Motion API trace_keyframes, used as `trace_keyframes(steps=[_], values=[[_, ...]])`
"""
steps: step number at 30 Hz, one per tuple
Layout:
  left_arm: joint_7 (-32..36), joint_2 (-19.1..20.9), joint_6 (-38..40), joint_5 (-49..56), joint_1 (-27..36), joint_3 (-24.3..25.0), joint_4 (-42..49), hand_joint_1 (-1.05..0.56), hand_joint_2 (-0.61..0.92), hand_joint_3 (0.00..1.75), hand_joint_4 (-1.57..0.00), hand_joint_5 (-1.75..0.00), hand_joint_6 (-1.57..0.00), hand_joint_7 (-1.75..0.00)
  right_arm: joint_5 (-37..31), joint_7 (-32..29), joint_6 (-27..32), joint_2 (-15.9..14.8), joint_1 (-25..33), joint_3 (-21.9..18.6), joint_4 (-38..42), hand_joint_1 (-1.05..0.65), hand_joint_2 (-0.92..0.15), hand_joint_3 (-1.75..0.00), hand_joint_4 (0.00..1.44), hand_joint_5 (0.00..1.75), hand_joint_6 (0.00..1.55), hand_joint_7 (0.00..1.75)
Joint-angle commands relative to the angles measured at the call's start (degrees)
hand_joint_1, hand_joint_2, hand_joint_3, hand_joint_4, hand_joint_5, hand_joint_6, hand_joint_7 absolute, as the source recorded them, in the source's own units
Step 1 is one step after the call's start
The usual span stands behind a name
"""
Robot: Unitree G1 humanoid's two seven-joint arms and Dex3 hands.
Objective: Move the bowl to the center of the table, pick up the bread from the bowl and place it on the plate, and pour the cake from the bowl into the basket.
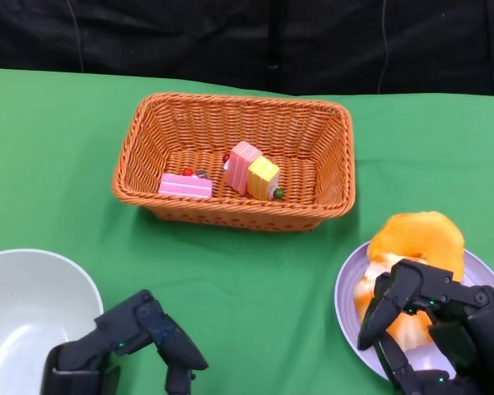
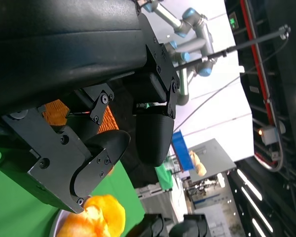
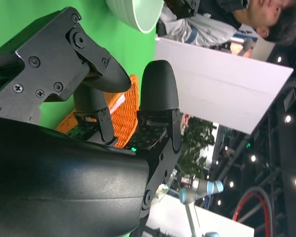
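The orange wicker basket [image 1: 230, 216] stands mid-table and holds three cake pieces: a flat pink one [image 1: 185, 186], a pink-and-white one [image 1: 243, 167] and a yellow one [image 1: 263, 178]. The white bowl [image 1: 25, 304] sits empty at the near left. Just right of it, my left hand [image 1: 136, 337] hangs with fingers apart and holds nothing. On the lavender plate [image 1: 346, 288] at the near right lies the orange bread [image 1: 416, 239]. My right hand [image 1: 432, 321] hovers over the bread's near end with its fingers nearly closed and nothing between them. The right wrist view shows those fingertips [image 3: 158, 94] empty.
Green cloth covers the table, with a black backdrop behind its far edge. A strip of bare cloth lies between the basket and both hands. A person [image 3: 266, 15] shows beyond the bowl [image 3: 138, 12] in the right wrist view. The bread [image 2: 96, 219] shows in the left wrist view.
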Motion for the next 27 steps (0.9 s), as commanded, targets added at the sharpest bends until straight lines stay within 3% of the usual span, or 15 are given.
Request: trace_keyframes(steps=[1, 27], values=[[-0.6, -0.4, -1.8, -0.6, 0.0, 0.4, 0.9, 0.02, 0.35, 1.45, -0.89, -1.74, -0.83, -1.53, 0.5, 1.3, -1.8, -1.2, 0.1, 0.2, 0.9, -0.09, -0.29, -1.47, 0.81, 1.65, 0.78, 1.45], [-2.7, -1.6, -1.6, -1.8, -2.2, 2.3, 1.9, 0.04, 0.35, 1.47, -0.9, -1.73, -0.83, -1.51, -2.1, 1.4, -5.7, -1.3, -1.9, 0.8, 4.7, -0.07, -0.21, -1.62, 0.82, 1.64, 0.8, 1.44]])
